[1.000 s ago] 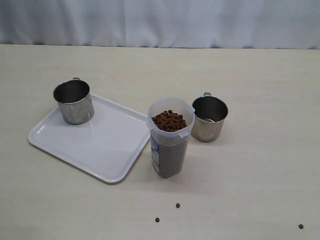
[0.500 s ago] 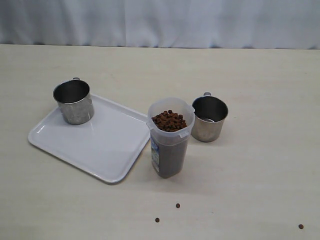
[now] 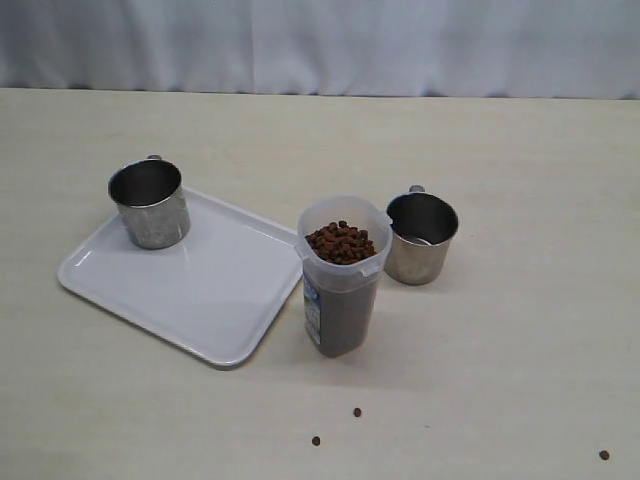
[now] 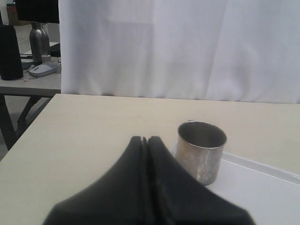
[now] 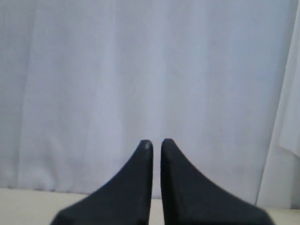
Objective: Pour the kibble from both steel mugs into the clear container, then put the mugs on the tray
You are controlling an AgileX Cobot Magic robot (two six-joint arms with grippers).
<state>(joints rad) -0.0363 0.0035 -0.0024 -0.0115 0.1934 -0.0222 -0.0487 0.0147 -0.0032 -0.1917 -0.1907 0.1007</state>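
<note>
Steel gleams in our exterior view: the first mug (image 3: 150,203) stands on the white tray's (image 3: 190,300) far corner. The second mug (image 3: 421,237) sits on the bench (image 3: 520,330) just beside the clear container (image 3: 342,290), which is heaped with kibble (image 3: 340,243). Three stray pellets (image 3: 357,412) dot the bench. At the left wrist we see the left claw (image 4: 146,140) pressed shut and empty, the first mug (image 4: 201,151) just beyond it. At the right wrist, the right claw (image 5: 156,144) is closed on nothing before a white curtain (image 5: 140,70).
</note>
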